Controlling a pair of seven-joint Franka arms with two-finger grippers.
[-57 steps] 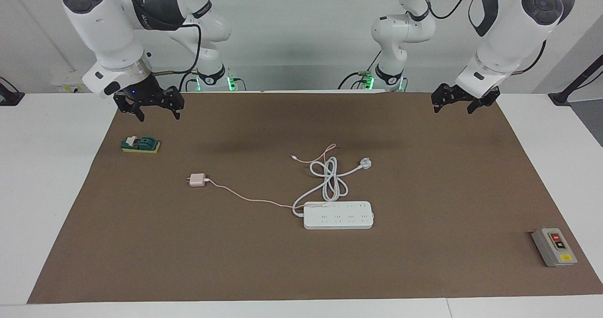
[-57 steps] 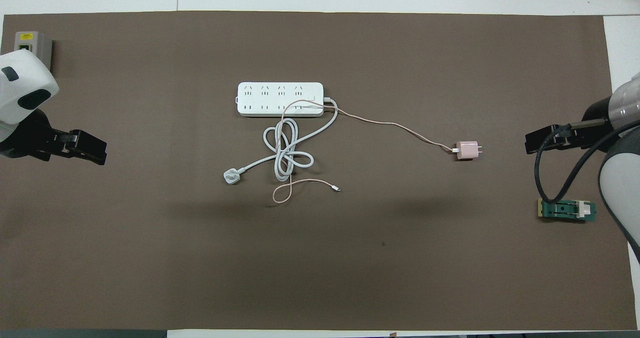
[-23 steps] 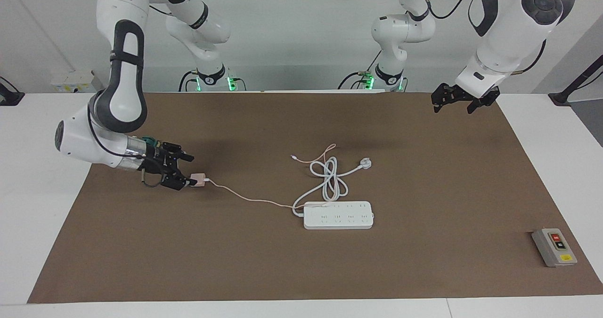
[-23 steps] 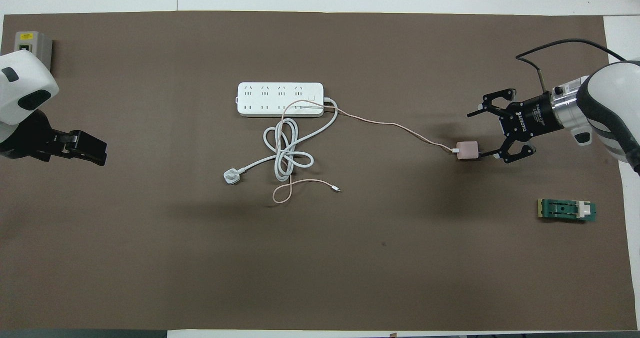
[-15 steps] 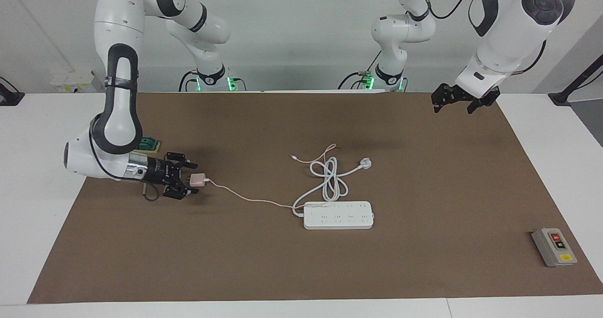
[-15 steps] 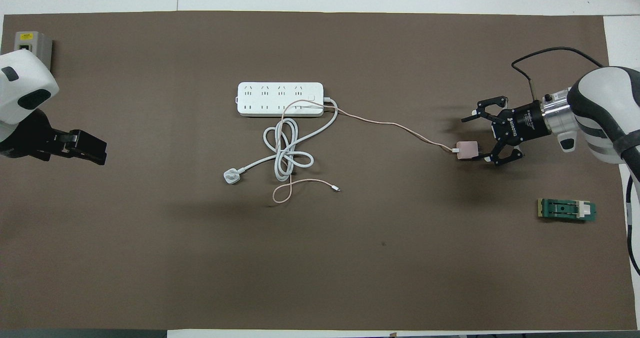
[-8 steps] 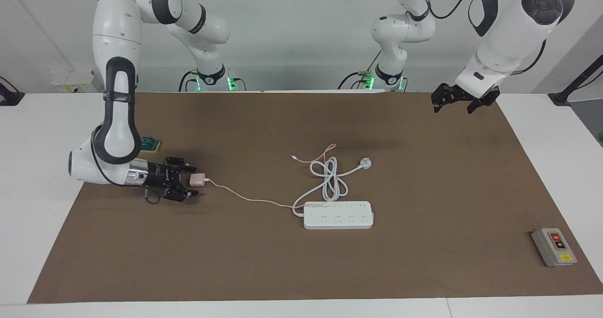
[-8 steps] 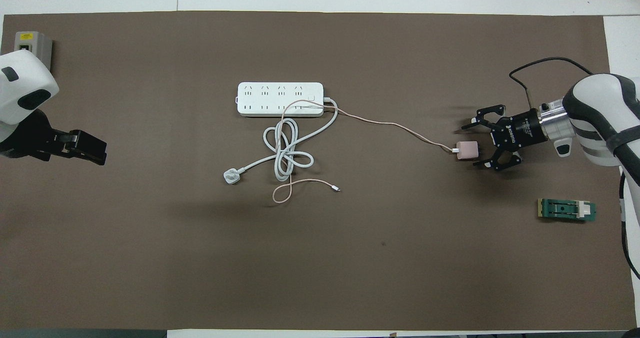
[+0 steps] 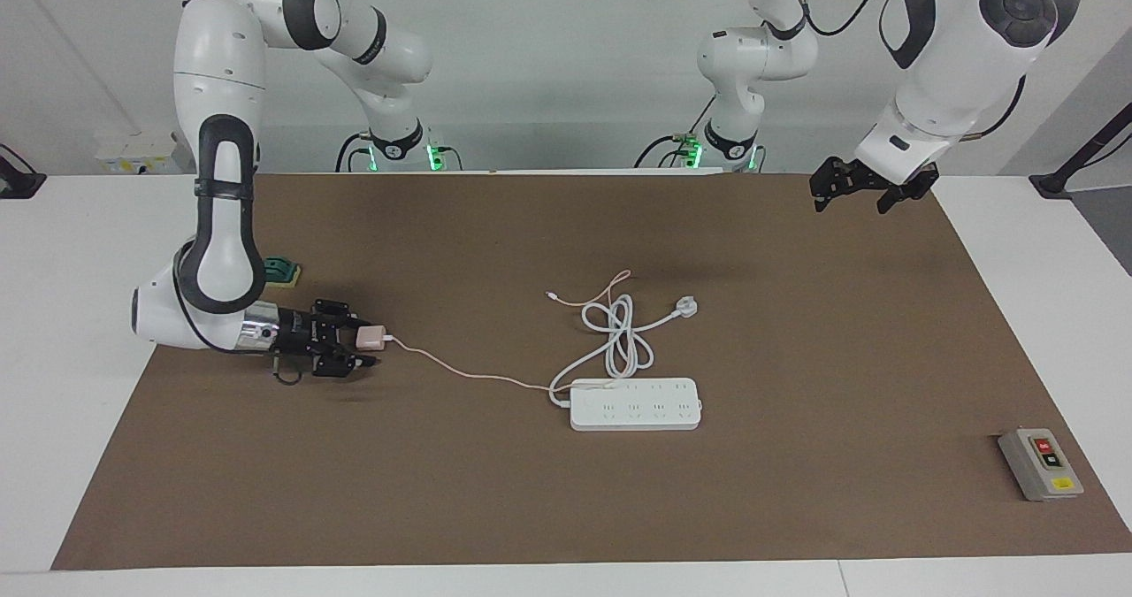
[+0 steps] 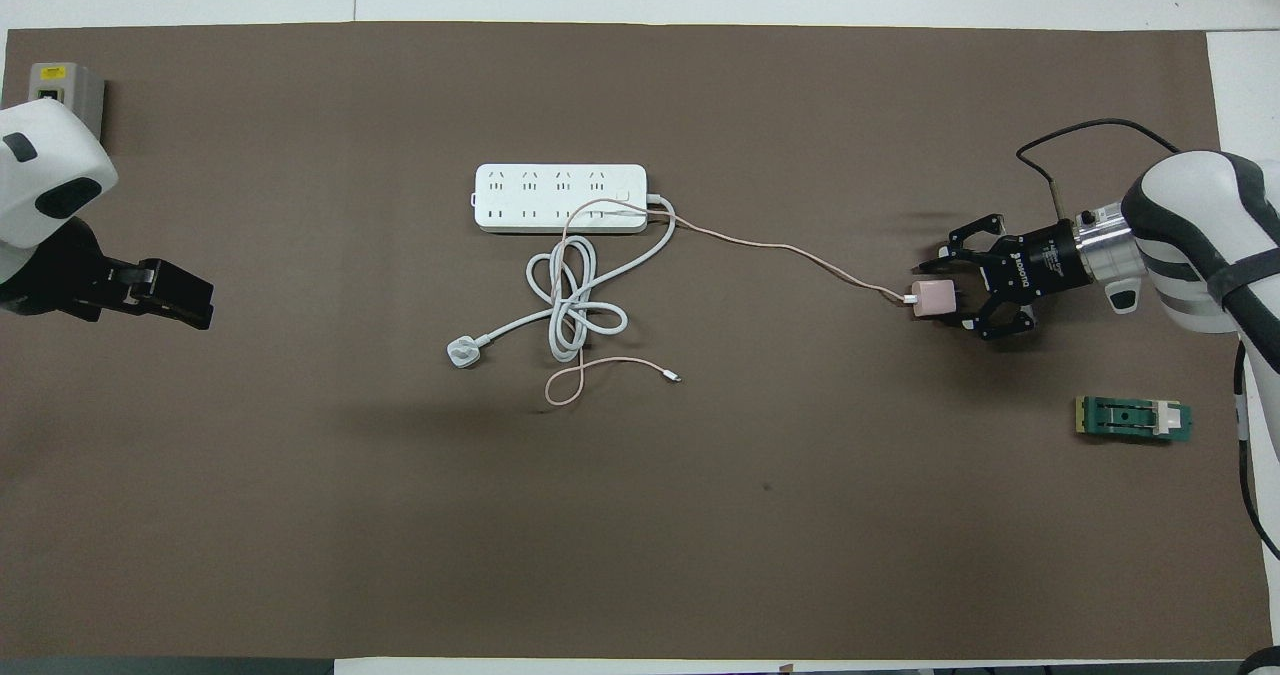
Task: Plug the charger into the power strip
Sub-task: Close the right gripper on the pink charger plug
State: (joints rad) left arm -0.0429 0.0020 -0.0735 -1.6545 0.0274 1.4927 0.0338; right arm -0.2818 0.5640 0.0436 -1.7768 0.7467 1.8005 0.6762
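The pale pink charger (image 9: 372,338) lies on the brown mat toward the right arm's end; it also shows in the overhead view (image 10: 932,298). Its thin pink cable (image 9: 460,372) runs to the white power strip (image 9: 635,403) mid-table, also seen from overhead (image 10: 560,197). My right gripper (image 9: 363,342) is low at the mat and lies sideways, open, with one finger on each side of the charger (image 10: 945,295). My left gripper (image 9: 862,192) waits open and empty above the mat's corner near its base (image 10: 170,295).
The strip's thick white cord is coiled nearer to the robots and ends in a round white plug (image 9: 687,307). A grey box with a red button and a yellow label (image 9: 1041,464) sits at the left arm's end. A green block (image 9: 281,270) lies near the right arm.
My right arm came down from near its base to the charger. In the last half second its fingers have narrowed around the charger. The left arm has not moved.
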